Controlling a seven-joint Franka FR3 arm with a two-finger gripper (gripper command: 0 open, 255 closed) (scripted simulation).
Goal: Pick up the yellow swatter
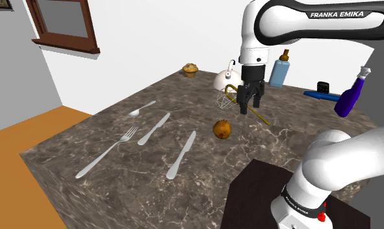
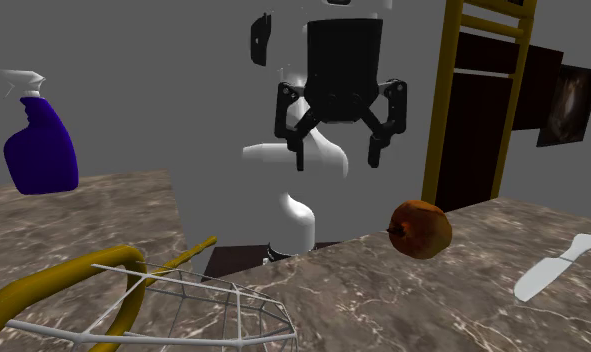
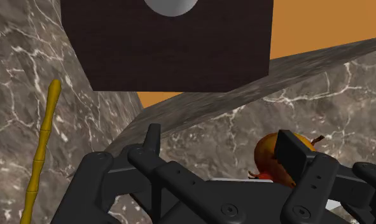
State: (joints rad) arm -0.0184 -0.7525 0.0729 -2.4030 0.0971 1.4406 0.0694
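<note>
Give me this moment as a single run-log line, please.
fingers: open, empty | yellow swatter: lying on counter, not grasped | brown fruit: on counter nearby

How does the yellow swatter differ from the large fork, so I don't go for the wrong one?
Colour: the swatter has a yellow handle and a white wire-mesh head; the large fork is plain grey. Place: the swatter lies close by the open tool; the large fork lies off toward the shoulder view's left, beside a knife. Shared: both are long, thin and flat on the marble top.
</note>
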